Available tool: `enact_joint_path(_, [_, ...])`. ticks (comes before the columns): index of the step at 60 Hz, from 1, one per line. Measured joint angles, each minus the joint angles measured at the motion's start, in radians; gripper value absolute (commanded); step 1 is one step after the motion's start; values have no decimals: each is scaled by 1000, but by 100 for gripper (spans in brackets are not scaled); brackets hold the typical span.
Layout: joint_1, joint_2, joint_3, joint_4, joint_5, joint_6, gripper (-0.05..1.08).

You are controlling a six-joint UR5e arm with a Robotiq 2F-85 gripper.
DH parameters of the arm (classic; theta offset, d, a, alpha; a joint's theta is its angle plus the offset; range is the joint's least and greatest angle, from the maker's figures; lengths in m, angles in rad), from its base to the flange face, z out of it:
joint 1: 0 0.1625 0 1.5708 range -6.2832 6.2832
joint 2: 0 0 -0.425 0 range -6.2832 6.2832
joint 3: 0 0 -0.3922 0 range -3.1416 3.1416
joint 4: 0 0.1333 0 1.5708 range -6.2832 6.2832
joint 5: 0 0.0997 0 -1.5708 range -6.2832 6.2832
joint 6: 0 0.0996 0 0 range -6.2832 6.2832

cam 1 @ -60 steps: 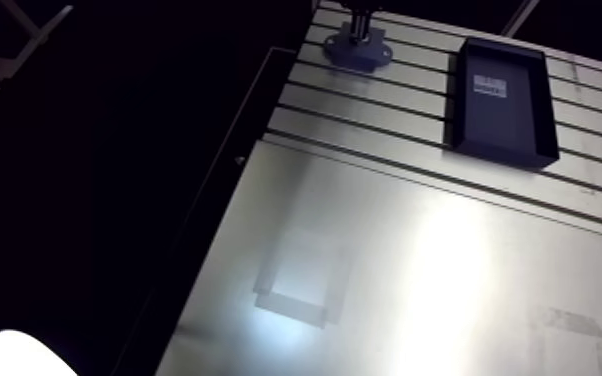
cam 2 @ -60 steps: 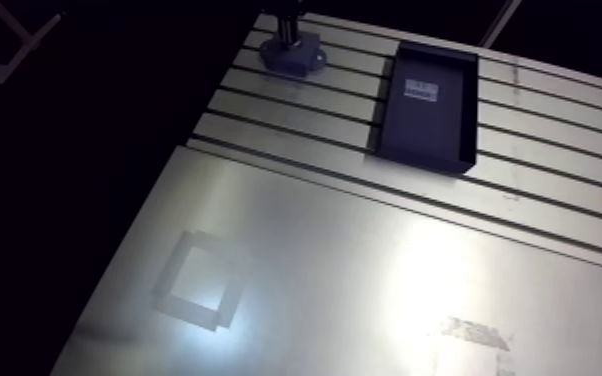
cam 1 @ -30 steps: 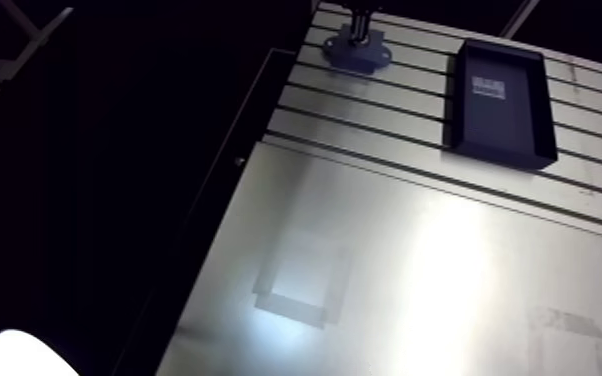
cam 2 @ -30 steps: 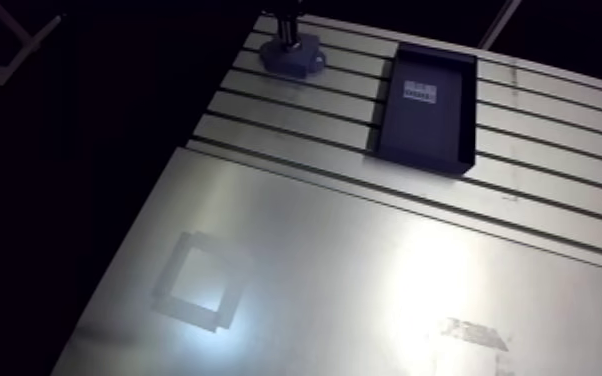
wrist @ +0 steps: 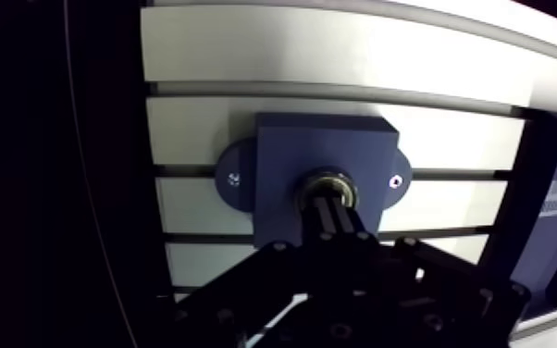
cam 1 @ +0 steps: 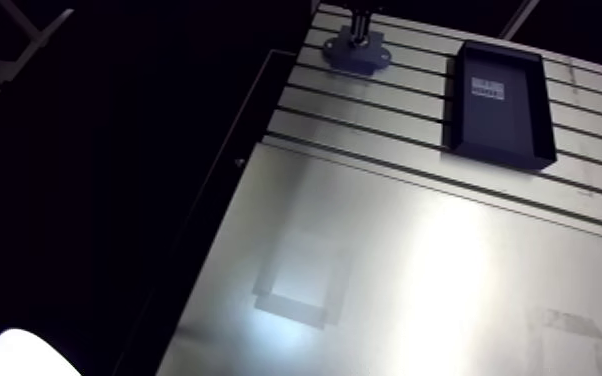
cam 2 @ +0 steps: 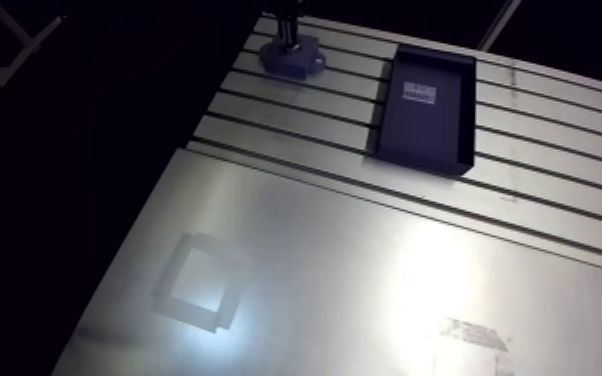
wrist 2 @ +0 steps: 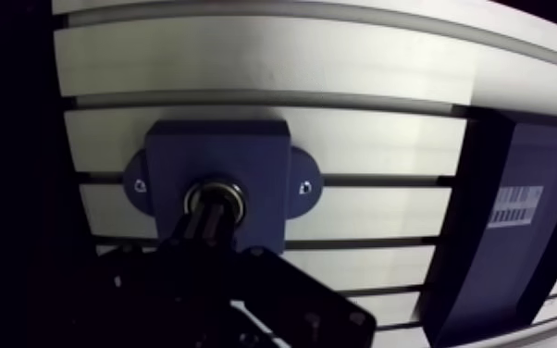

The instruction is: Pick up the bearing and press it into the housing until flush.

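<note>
Black two-finger gripper (wrist: pixel 330 202), jaws together, rests on the silvery metal ring bearing (wrist: pixel 311 182) in the blue block housing (wrist: pixel 282 153); pressing step, seemingly needing a straight push until flush.

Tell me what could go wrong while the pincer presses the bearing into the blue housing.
The pincer covers part of the bearing, so uneven pressure may cock it in the housing bore. That covered edge hides whether it sits flush, inviting over-pressing. The dark tray stands close beside; a sideways retreat could clip it.
</note>
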Motion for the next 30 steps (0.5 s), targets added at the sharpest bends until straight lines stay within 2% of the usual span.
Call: enact_joint_path(30, [0, 3, 2, -1, -3, -1, 86])
